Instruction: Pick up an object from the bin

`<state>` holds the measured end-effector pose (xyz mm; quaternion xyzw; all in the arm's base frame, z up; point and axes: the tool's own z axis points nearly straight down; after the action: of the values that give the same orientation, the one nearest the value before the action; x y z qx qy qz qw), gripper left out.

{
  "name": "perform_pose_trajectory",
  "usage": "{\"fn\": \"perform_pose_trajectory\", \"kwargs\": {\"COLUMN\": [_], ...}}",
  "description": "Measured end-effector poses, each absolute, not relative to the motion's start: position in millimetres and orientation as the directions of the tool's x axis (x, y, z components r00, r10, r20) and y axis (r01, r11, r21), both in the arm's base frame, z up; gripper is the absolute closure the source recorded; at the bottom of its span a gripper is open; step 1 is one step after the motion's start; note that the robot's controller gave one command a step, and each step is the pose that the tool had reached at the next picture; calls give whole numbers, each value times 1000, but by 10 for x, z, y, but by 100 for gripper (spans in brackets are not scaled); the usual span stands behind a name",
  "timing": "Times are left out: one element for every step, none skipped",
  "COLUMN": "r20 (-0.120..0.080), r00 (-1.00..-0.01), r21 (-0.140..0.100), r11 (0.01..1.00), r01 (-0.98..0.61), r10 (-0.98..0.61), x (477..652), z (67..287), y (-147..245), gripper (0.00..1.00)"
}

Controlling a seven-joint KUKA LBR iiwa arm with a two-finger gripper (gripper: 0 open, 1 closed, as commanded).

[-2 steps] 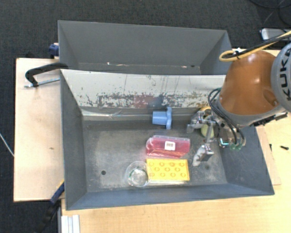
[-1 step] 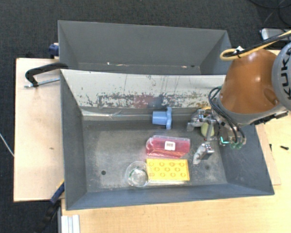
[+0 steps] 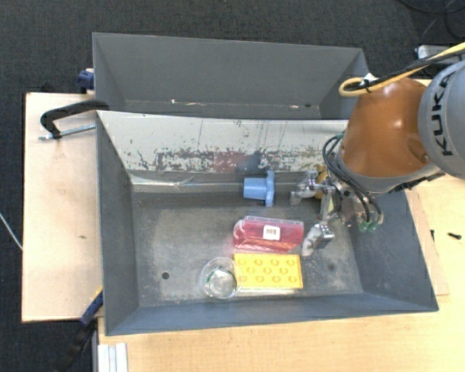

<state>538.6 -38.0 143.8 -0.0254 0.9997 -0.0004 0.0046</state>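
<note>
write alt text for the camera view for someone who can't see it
The arm's pincer hangs open at the right of a grey bin, beside a red packet; a yellow studded block, clear round piece and blue spool lie nearby.

Blue spool lying apart, yellow studded block, clear round cup touching its left end
</note>
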Motion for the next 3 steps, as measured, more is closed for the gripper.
{"fn": "perform_pose_trajectory", "kwargs": {"r20": [-9, -9, -9], "r00": [-976, -976, -976], "r21": [4, 4, 4], "r11": [976, 976, 976], "r01": [216, 216, 216], "r10": [216, 216, 216], "x": [5185, 5185, 5185], "z": [893, 893, 893], "y": [-371, -371, -370], "gripper": [100, 100, 100]}}
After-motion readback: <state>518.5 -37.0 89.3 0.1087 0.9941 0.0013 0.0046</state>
